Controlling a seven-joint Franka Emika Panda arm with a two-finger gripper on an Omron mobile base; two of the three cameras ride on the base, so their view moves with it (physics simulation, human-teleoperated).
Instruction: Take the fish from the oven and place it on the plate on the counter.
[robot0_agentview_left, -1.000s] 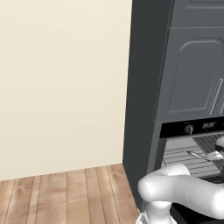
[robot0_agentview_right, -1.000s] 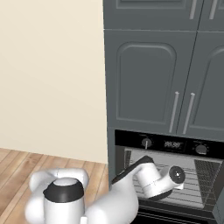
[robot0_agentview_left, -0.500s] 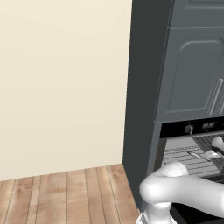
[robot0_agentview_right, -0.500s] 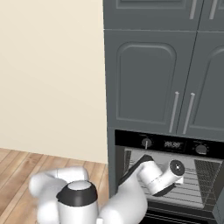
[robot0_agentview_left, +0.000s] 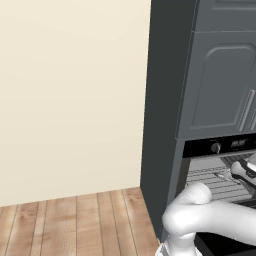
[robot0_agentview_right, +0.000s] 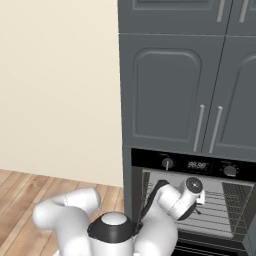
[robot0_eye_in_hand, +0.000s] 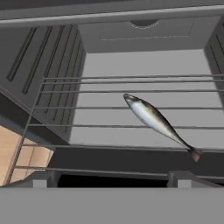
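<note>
Hand view: fish (robot0_eye_in_hand: 158, 121) lies diagonally on the wire rack (robot0_eye_in_hand: 109, 127) inside the oven (robot0_eye_in_hand: 140, 48); gripper (robot0_eye_in_hand: 113, 178) jaws spread wide, empty, short of the fish, no contact.

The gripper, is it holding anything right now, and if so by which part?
Nothing is held. The gripper is open in front of the oven, and the fish lies untouched on the wire rack ahead of the fingertips.

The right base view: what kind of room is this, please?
Most likely a kitchen: a black wall oven with wire racks, grey panelled cabinet doors above it, and a fish lying on a rack.
</note>
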